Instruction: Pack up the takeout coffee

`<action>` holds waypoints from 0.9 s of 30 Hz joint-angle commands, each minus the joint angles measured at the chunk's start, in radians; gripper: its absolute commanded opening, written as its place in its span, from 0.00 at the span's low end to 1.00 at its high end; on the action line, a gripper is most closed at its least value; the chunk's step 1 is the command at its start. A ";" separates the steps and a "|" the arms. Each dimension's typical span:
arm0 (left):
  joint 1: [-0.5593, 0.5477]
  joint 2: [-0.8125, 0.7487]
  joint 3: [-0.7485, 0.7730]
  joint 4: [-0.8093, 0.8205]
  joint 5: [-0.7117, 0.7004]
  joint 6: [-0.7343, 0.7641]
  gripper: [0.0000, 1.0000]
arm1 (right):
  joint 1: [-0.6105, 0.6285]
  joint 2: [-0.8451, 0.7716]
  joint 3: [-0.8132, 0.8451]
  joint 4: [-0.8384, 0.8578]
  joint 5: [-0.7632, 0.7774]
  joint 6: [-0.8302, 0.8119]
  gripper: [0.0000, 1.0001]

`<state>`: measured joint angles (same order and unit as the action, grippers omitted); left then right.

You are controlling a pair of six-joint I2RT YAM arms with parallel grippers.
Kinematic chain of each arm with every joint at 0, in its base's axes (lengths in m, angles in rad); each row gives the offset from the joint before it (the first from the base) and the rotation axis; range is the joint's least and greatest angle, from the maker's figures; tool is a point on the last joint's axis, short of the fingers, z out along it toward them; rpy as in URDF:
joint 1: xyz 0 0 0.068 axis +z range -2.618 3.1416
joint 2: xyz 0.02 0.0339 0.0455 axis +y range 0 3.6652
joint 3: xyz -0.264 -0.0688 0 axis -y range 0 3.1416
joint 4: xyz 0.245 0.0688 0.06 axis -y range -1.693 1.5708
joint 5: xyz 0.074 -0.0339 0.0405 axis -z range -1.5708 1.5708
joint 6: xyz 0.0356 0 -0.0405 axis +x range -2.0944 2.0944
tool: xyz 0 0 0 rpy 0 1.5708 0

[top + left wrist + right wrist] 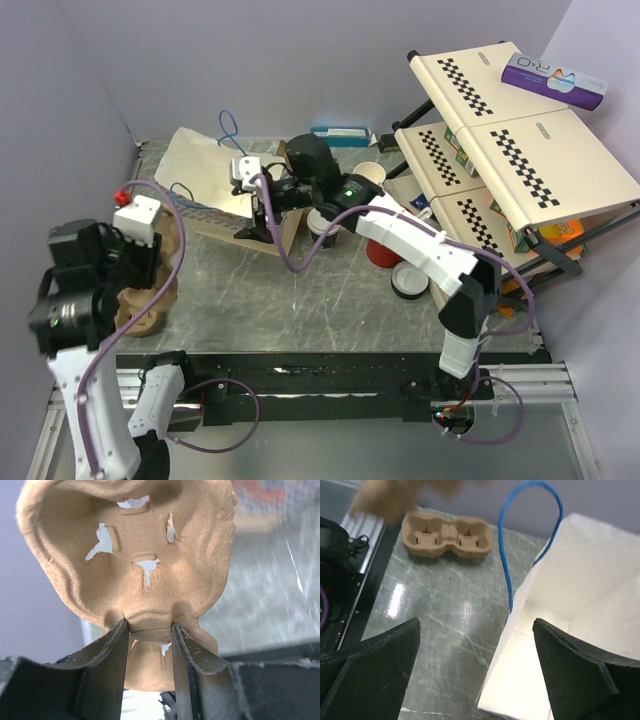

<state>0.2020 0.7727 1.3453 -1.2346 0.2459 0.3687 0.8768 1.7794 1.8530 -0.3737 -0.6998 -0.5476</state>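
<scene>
Close against the lens of the left wrist view, the left gripper [150, 627] has its two dark fingers pinched nearly together on the edge of a brown pulp cup carrier [195, 565], which fills the upper part of that frame with its wells facing the camera.

The right gripper [476, 625] stands wide apart and holds nothing. It hovers over the mouth of a white paper bag [580, 580], whose blue handle [503, 555] loops up at the top centre. A second carrier [447, 535] lies flat on the table [435, 610] at upper left.

In the overhead view, the takeout coffee [410, 279] appears to be the white-lidded dark cup just right of the bag, close to the right claw. I cannot be sure of it.

The step in hand looks like readying carrier and bag. Next, the carrier probably needs setting level so that the cup can be seated upright in a well.
</scene>
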 commanded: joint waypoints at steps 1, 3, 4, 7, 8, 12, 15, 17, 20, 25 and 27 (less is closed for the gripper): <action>0.004 0.008 0.239 0.124 -0.124 -0.066 0.01 | -0.002 0.008 0.045 0.105 0.000 -0.002 0.99; 0.004 0.036 0.353 0.174 -0.163 -0.083 0.01 | -0.013 -0.023 0.015 0.171 0.003 0.043 0.99; 0.004 0.063 0.380 0.222 -0.177 -0.089 0.01 | -0.022 -0.044 0.031 0.218 0.006 0.108 0.99; 0.004 0.108 0.431 0.318 -0.162 -0.119 0.01 | -0.059 -0.057 0.052 0.330 0.100 0.190 0.99; 0.004 0.117 0.431 0.348 -0.157 -0.129 0.01 | -0.065 -0.051 0.064 0.344 0.140 0.181 0.99; 0.004 0.140 0.413 0.477 -0.100 -0.151 0.01 | -0.094 0.125 0.224 0.274 0.297 0.057 0.99; 0.004 0.168 0.440 0.556 -0.021 -0.157 0.01 | -0.120 0.265 0.371 0.214 0.339 0.015 0.99; 0.005 0.207 0.495 0.573 0.045 -0.157 0.01 | -0.137 0.330 0.494 0.153 0.320 -0.008 0.99; 0.004 0.272 0.570 0.601 0.102 -0.149 0.01 | -0.160 0.374 0.535 0.101 0.211 0.023 0.99; 0.004 0.350 0.588 0.635 0.252 -0.059 0.01 | -0.164 0.258 0.330 0.202 0.142 0.025 0.99; 0.005 0.355 0.554 0.652 0.332 -0.027 0.01 | -0.164 0.265 0.340 0.174 0.138 0.028 0.99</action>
<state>0.2028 1.1194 1.9175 -0.6613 0.3885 0.2718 0.7074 2.1399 2.1979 -0.2180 -0.4957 -0.5148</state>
